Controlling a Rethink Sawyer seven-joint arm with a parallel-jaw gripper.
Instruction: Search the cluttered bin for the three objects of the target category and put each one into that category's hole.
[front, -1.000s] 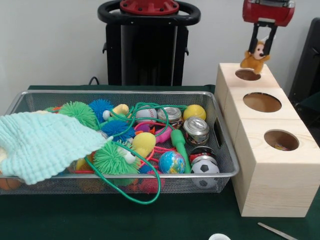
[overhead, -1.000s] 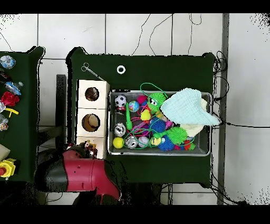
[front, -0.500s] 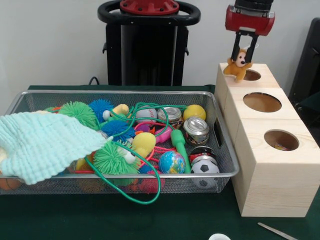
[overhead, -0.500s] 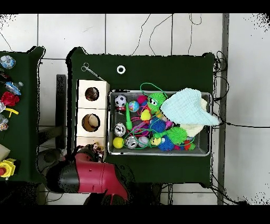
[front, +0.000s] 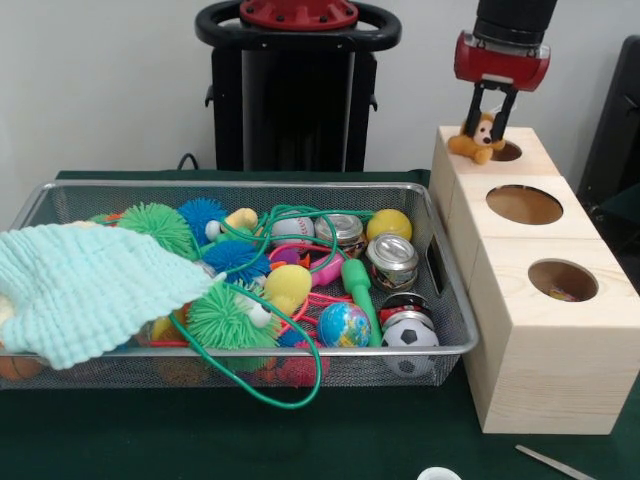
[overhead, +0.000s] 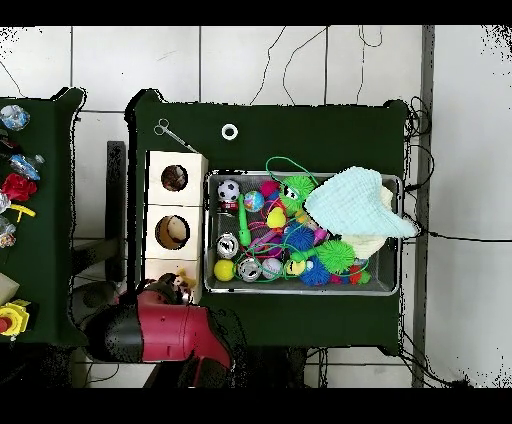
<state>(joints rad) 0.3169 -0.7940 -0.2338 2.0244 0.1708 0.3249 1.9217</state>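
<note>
My gripper (front: 487, 120) is shut on a small orange teddy bear (front: 472, 146). It holds the bear at the top of the far wooden cube, at the left rim of the hole (front: 507, 152). The bear touches or nearly touches the cube top. In the overhead view the red arm (overhead: 150, 330) covers that cube's end, and the gripper (overhead: 170, 288) is partly hidden. The wire mesh bin (front: 240, 184) lies left of the cubes, full of balls, spiky toys, tins and a green cord. It also shows in the overhead view (overhead: 305, 291).
A pale green cloth (front: 90, 290) covers the bin's left end. The middle cube has the widest hole (front: 525, 204); the near cube's hole (front: 563, 280) holds small things. Metal scissors (overhead: 172, 132) and a white ring (overhead: 229, 131) lie in front of the cubes. A side table with toys (overhead: 15, 190) stands apart.
The gripper has carried the bear from above the far hole to the left and down; the bear now sits lower, at the hole's left rim. The bin is unchanged.
</note>
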